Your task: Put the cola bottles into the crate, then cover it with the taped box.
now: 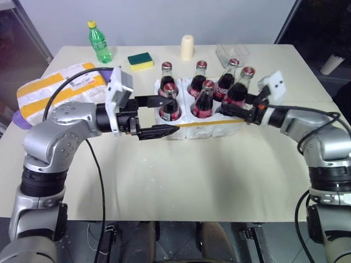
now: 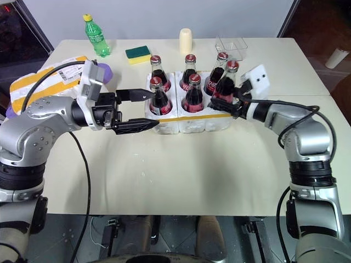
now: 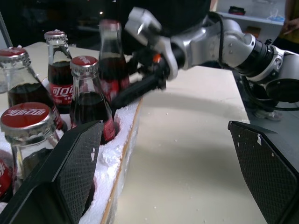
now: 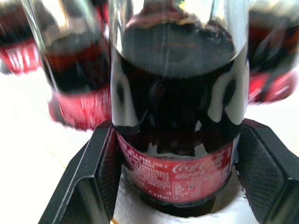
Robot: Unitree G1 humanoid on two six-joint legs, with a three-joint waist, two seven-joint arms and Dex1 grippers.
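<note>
Flanking near-right cola bottle [image 4: 175, 140], right fingers [image 4: 261, 163] holding it above its well; crate [image 1: 181, 130] not yet full.

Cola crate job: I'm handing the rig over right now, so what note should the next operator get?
Left gripper: jaws wide open, straddling the crate's front-left corner, holding nothing.
Right gripper: jaws either side of the front-right cola bottle, which is held above its well.
Done: five cola bottles stand in the crate.
Left: lower the sixth bottle into its well, back both grippers off, fetch the taped box from the table's left side and set it over the crate.

Left tool [image 1: 156, 116] wide open, level; right tool [image 1: 235, 111] parted.
</note>
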